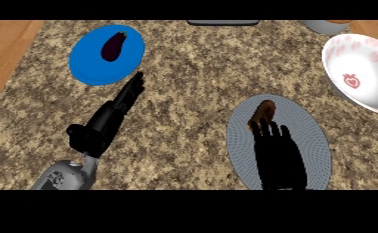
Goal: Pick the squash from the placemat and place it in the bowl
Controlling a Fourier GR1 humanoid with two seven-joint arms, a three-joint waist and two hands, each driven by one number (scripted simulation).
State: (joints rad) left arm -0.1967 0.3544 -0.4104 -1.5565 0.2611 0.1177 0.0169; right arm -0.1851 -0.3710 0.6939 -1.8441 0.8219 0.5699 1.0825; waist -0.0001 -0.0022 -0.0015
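Note:
A brown-orange squash lies at the far part of the grey round placemat in the lower right. My right hand is over the placemat just behind the squash, fingers straight and pointing at it, fingertips touching or nearly touching its near end. The white bowl with a red fruit motif stands at the right edge, partly cut off. My left hand rests on the counter left of centre, fingers straight and pointing up toward the blue plate.
A blue plate with a dark purple eggplant sits at the upper left. A grey object lies at the top edge, and another container at the top right. The wooden edge borders the counter on the left.

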